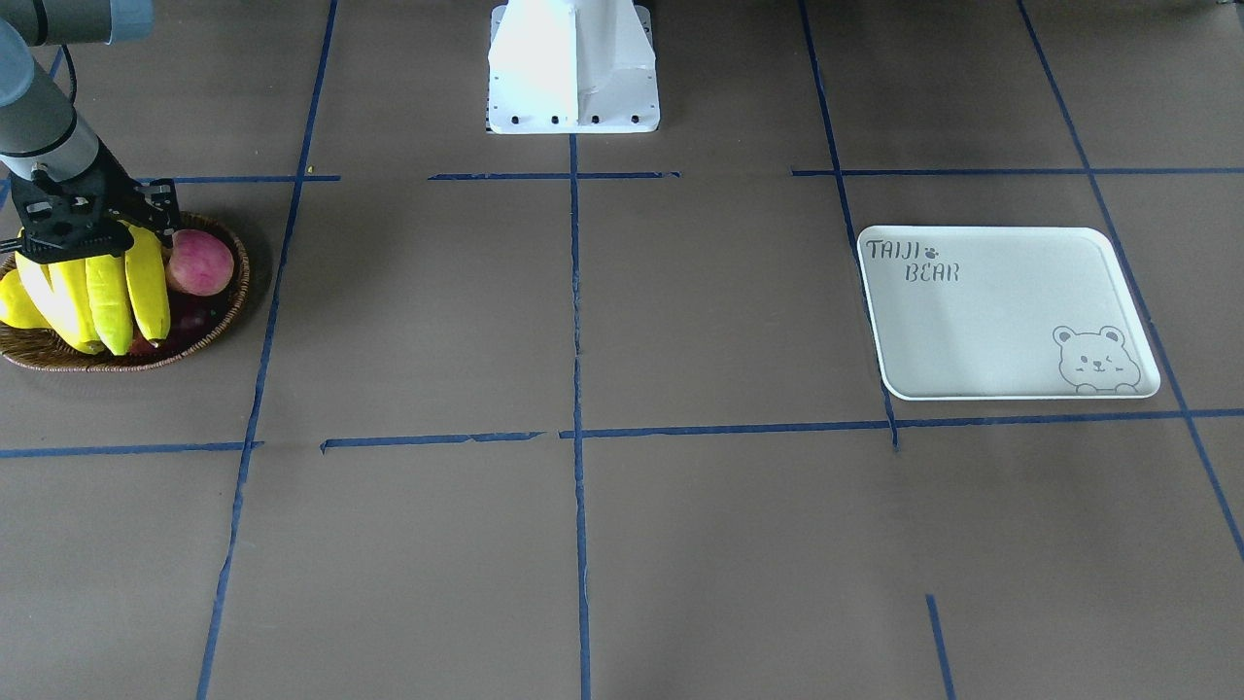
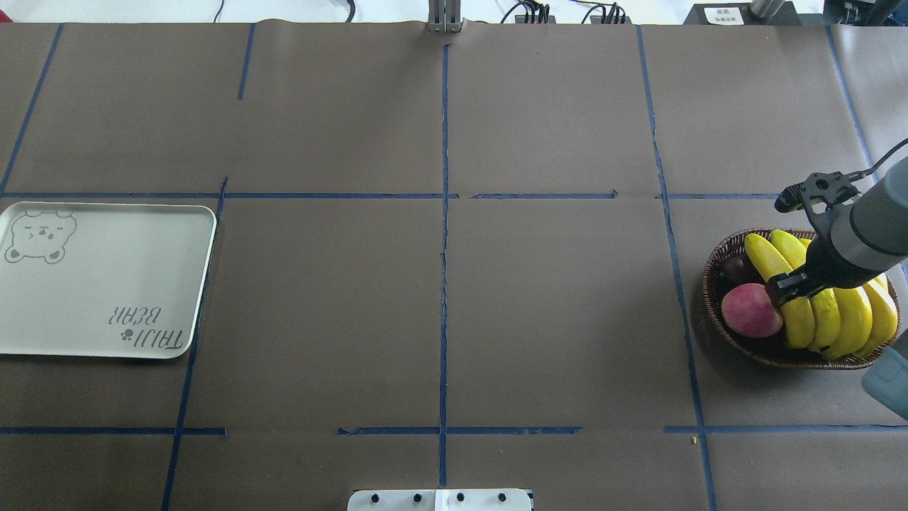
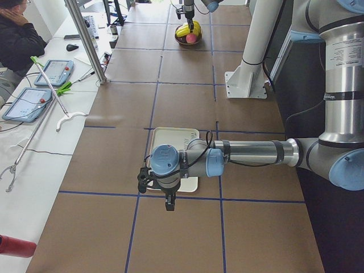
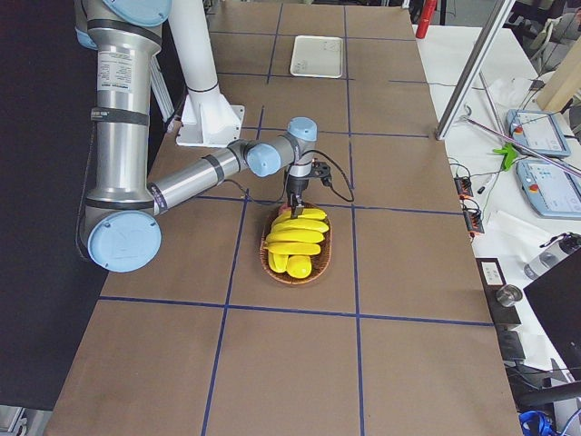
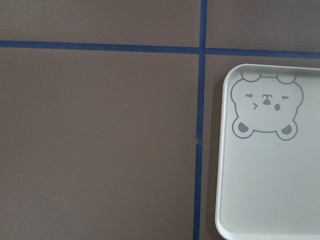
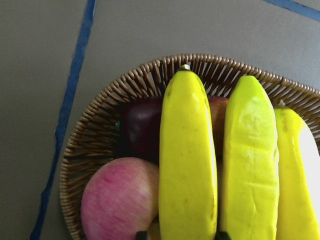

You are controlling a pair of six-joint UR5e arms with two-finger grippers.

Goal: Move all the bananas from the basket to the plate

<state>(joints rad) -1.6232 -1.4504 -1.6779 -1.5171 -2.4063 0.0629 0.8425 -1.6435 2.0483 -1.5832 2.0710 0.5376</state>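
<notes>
a brown paper-covered desk (image 2: 319,298) marked into squares by blue tape lines (image 2: 443,284), seen from above. at the right edge of the overhead frame sits an oval wicker basket (image 2: 711,284). four yellow bananas (image 2: 840,319) lie side by side across it and fill most of it. a pink-red apple (image 2: 750,310) rests on the basket's left side, touching the nearest banana, with a dark purple fruit (image 2: 738,268) tucked just above the apple.

the right arm comes in from the right edge, and the right claw (image 2: 787,287) is down on the bananas, over the one beside the apple. in the right wrist view its dark fingertips (image 6: 142,234) peek in at the bottom edge. they stand apart, one on each side of that banana.

the white plate (image 2: 106,284) lies flat at the far left of the overhead frame, well apart from the basket. it carries the printed words "taiji bear" and a grey bear face in one corner.

in the left side view the left claw (image 3: 169,200) hangs pointing down over the near edge of the plate. i cannot tell whether its fingers are apart or together. the left wrist view shows the plate's bear corner at the right and desk at the left.
</notes>
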